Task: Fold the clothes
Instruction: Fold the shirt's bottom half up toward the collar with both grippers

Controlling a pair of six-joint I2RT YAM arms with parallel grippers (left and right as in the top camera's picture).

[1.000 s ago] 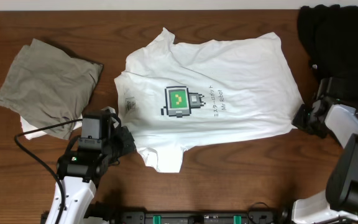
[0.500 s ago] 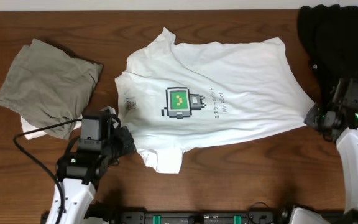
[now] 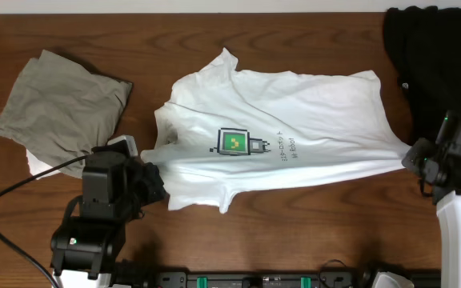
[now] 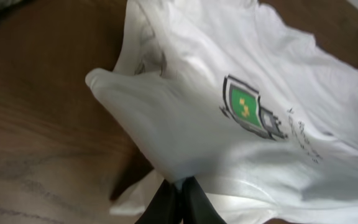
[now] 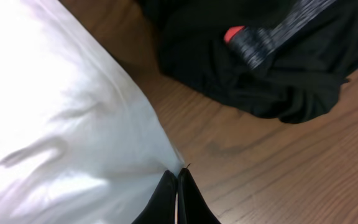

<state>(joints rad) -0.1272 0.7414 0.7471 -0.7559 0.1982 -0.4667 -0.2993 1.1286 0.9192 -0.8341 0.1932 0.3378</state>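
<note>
White T-shirt point(image 3: 310, 136) lies stretched across the table point(image 3: 214, 48), left gripper point(image 4: 180, 185) and right gripper point(image 5: 178, 177) each pinched onto an opposite edge: light, limp, sag-prone cloth, I'd say, best held by corners.

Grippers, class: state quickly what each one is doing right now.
Left gripper: shut on the white T-shirt.
Right gripper: shut on the same shirt's edge.
</note>
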